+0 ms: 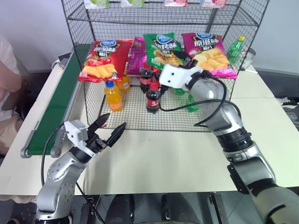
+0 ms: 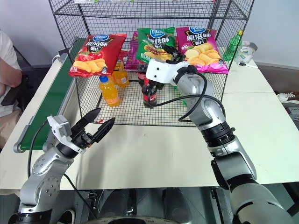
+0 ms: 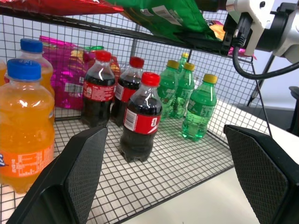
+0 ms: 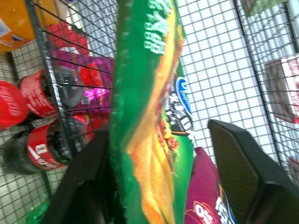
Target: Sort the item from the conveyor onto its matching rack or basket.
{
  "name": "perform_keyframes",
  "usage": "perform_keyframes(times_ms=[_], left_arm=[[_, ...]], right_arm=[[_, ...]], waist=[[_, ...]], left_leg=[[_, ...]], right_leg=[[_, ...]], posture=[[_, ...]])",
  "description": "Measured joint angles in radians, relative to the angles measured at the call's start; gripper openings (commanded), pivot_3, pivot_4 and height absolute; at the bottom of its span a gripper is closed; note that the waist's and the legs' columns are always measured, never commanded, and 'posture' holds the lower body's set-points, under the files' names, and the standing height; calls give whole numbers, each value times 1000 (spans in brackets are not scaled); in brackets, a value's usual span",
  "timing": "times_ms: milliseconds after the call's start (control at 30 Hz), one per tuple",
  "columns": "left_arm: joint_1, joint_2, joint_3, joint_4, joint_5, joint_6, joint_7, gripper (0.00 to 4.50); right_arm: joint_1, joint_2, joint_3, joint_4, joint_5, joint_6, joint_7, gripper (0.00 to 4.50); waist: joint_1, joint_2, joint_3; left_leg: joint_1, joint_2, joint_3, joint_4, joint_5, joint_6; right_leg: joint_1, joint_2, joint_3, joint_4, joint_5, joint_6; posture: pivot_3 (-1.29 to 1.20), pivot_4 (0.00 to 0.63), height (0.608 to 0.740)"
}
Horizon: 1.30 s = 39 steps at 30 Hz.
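Left tool (image 1: 111,125): nearest the camera, low over the table (image 1: 154,158); fingers spread wide, nothing between them; aimed toward the bottles on the lower tier.
Right tool (image 1: 192,62): up at the chip tier of the black wire rack (image 1: 187,122); fingers apart in the right wrist view, one on each face of the bag; loosened, not clenched; contact on the near finger not resolvable.
Green crisp bag (image 4: 149,135): directly between the right tool's fingers; already on the rack tier, between the red crisp bag (image 1: 103,59) and the magenta crisp bag (image 1: 209,53); long axis running away from the tool, logo end far.
Conveyor (image 1: 53,109): well apart, off to the left tool's outer side; no item visible on the belt.
Nearer arm: right, by far.
Judgement: placement looks made; clean exit depends on backing out along the bag's long axis.
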Motion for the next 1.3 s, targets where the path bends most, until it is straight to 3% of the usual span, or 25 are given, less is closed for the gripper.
perform_keyframes(times_ms=[267, 367, 500, 633, 833, 1000, 1100, 1300], left_arm=[[-3, -3, -1, 0, 3, 0, -2, 4247], [-2, -3, -1, 0, 3, 0, -2, 4247], [-3, -2, -1, 0, 3, 0, -2, 4247], [-4, 23, 3, 0, 2, 2, -4, 4247], [-6, 142, 59, 9, -24, 36, -59, 4247], [-28, 341, 171, 71, -122, 133, -189, 4247], [-42, 409, 207, 131, -124, 140, -250, 4247], [-88, 439, 206, 302, -6, 89, -265, 4247]], right_arm=[[3, 47, 3, -72, 93, -17, 58, 2820], [32, 82, -30, -103, 198, -22, 81, 2820], [68, 192, -142, -213, 442, 25, 112, 2820], [174, 238, -264, -406, 798, 162, 210, 2820], [426, -43, -412, -528, 1130, 311, 452, 2820], [643, -255, -553, -446, 1174, 203, 667, 2820], [708, -304, -610, -345, 1171, 111, 749, 2820], [774, -354, -637, -208, 1155, -6, 824, 2820]], waist=[[1, 0, 0], [1, 0, 0], [0, 0, 0], [7, -1, 0], [12, 0, 0], [3, 0, 0], [2, 0, 0], [6, 0, 0]], left_leg=[[-2, 0, 0, 1, 0, 0], [-3, 0, 0, 1, 0, 0], [-4, 0, -1, 1, 0, 0], [-4, 0, -2, 1, 0, 0], [-4, -1, -2, 1, -1, 1], [-3, 0, -2, 1, -1, 1], [1, 0, -1, 1, -1, 1], [8, 0, -1, 0, -1, 1]], right_leg=[[-2, 0, 0, 0, 0, 0], [-2, 0, 0, 0, 0, 0], [-4, 0, 0, 1, 0, 0], [-2, -1, -2, 0, 0, 0], [-1, -2, -2, -1, 1, 1], [-1, 0, -1, -1, 1, 1], [3, 0, 0, -2, 1, 1], [10, 0, 0, -3, 0, 1]], posture=[[0, 150, 739], [0, 150, 739], [0, 150, 739], [0, 150, 739], [0, 150, 739], [0, 150, 739], [0, 150, 739], [0, 150, 739]])
